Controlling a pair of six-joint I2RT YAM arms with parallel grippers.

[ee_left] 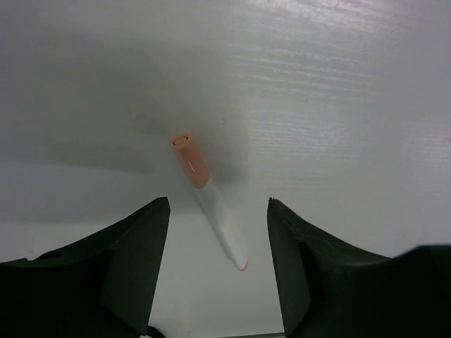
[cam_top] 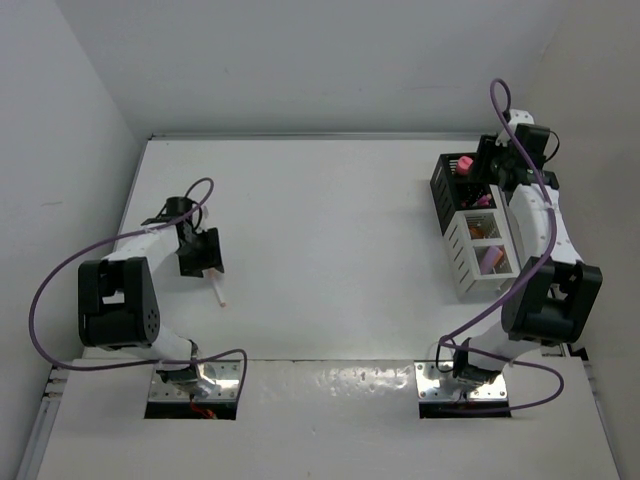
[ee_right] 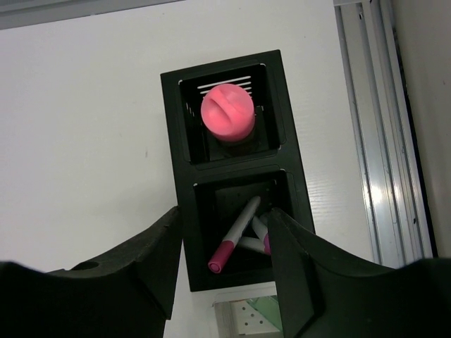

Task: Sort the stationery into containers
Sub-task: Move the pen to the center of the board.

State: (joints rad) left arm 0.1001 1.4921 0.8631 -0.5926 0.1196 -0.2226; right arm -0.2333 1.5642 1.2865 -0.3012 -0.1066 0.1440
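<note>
Far left of the boxy black holder (ee_right: pixel 289 105), on the smooth white table (cam_top: pixel 330 230) between pale walls (cam_top: pixel 300 60), my left gripper (ee_left: pixel 218 211) stands apart around a thin white pen (ee_left: pixel 211 204) — not touching. My right gripper (ee_right: pixel 224 225) gapes above the holder — pens (ee_right: pixel 236 239) inside.

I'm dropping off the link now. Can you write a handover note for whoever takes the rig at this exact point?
Left end effector: open, jaws either side of a white pen with a pink cap lying on the table; not gripped yet.
Right end effector: open and empty, above the black holder.
Done: pens sit in the holder's near compartment and a pink round-topped piece in its far one. Coloured pieces are in the white rack beside it.
Left: grip the pen and get it to the holder. The overhead view shows no other loose stationery.
</note>
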